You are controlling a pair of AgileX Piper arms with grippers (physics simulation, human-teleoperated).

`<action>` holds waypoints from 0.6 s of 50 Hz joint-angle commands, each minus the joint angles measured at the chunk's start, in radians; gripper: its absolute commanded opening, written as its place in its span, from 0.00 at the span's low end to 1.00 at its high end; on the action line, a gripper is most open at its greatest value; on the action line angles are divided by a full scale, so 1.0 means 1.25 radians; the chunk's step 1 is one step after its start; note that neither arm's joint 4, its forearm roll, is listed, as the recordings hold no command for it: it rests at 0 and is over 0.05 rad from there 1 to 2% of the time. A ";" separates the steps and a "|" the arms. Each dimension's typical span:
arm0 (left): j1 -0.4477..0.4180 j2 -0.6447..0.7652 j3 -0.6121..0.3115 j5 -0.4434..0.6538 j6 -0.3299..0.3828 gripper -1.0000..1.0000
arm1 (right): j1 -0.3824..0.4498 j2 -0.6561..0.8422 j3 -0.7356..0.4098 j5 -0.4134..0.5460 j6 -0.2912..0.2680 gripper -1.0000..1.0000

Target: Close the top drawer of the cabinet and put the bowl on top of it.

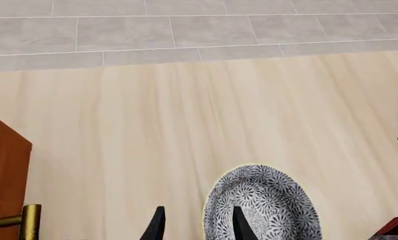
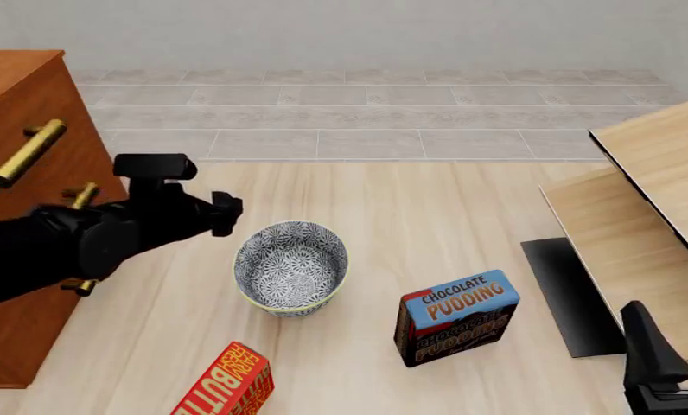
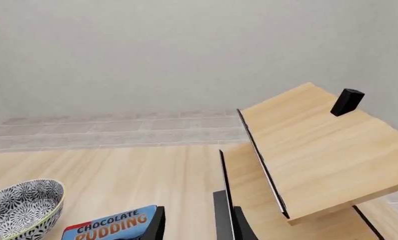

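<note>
Although your left claw (image 1: 197, 225) has the bowl (image 2: 291, 266) directly ahead of its tips, it grips nothing: both fingers (image 1: 242, 225) show in the left wrist view with a clear gap between them, spread, one tip overlapping the near edge of the bowl and the other standing over bare table (image 2: 436, 216). From the front view the claw sits just beside the bowl, on the cabinet (image 2: 22, 173) side, raised above the rim. Whether a finger touches the rim cannot be told.

The bowl stands upright on the table, mouth up, apart from the cabinet and not yet on its top. That placing suits a rim pinch, one finger inside and one outside, which I judge to be what your alignment is for.

The cabinet lies to the left claw's outer side. Brass handles (image 2: 22, 154) project from its face. Only part of the top drawer (image 2: 39, 143) is in frame, and whether it is fully shut cannot be confirmed.

Your right claw (image 3: 195, 225) is low and well away from the bowl, fingers parted, holding nothing. The pudding box (image 2: 456, 317) lies between it and the bowl, with pale wood furniture (image 3: 312, 145) beyond. It appears parked clear of the left arm's work.

Risk noted: a shallow bite on a curved rim may let the bowl tip on lifting.
</note>
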 commanded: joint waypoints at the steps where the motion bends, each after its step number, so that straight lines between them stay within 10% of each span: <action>1: -0.014 0.026 0.028 -0.035 -0.020 1.00 | 0.001 0.000 0.001 -0.001 0.000 1.00; 30: -0.028 0.081 0.070 -0.106 -0.052 1.00 | 0.005 0.000 0.002 -0.001 -0.005 1.00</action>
